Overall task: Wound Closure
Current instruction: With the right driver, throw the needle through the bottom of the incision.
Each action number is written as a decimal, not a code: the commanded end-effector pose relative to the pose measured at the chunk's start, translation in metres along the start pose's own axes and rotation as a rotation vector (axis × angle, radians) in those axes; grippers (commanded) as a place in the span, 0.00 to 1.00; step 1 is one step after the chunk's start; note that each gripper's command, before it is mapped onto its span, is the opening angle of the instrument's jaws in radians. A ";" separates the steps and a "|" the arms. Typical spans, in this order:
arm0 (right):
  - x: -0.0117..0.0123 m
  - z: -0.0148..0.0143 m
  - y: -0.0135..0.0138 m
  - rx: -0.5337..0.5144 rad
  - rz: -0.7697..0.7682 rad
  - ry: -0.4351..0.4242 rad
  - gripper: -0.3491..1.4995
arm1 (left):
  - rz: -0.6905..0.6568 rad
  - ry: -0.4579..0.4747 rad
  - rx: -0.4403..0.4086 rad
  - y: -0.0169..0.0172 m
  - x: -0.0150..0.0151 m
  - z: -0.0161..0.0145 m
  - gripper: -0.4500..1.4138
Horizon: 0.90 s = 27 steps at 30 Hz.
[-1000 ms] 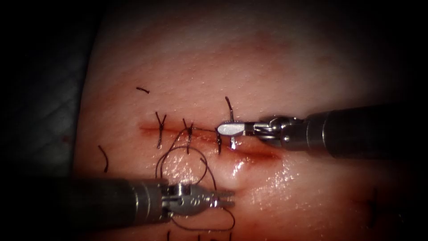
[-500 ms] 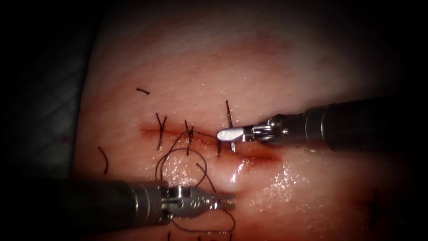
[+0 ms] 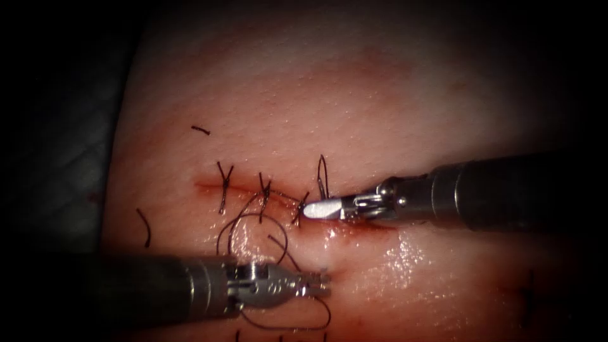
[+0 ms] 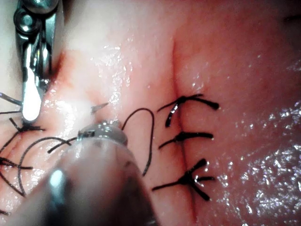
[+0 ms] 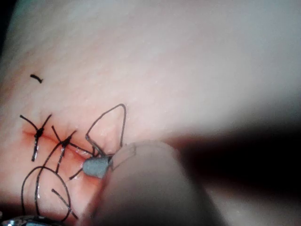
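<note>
The cut [image 3: 209,185] runs across the tissue with three dark stitches [image 3: 265,189] on its left part. My right tool [image 3: 307,209] lies along the cut, jaws shut, tip at the third stitch [image 3: 297,212]. A thread loop [image 3: 323,168] stands just above it and runs into the jaw tip [image 5: 94,167] in the right wrist view. My left tool [image 3: 324,283] lies below the cut, jaws shut on the thread [image 3: 253,218], which coils between it and the stitches. I cannot make out the needle.
Red fluid [image 3: 354,231] wets the cut's right part and the tissue below it. Cut thread ends lie at the upper left [image 3: 201,130] and left [image 3: 145,228]. A second line with three stitches [image 4: 188,136] shows in the left wrist view.
My right tool has moved down and left to the third stitch, and the thread tail above it has bent into a loop. The left tool has barely moved.
</note>
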 end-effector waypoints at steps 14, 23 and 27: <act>0.0066 -0.0062 -0.0018 -0.151 -0.544 0.284 0.73 | 0.125 0.253 0.014 -0.0013 -0.0002 -0.0019 0.27; 0.0073 -0.0081 -0.0036 -0.310 -0.746 0.357 0.74 | 0.171 0.344 -0.062 -0.0024 -0.0005 -0.0016 0.40; 0.0070 -0.0075 -0.0043 -0.333 -0.777 0.373 0.73 | 0.179 0.357 -0.075 -0.0024 -0.0004 -0.0018 0.39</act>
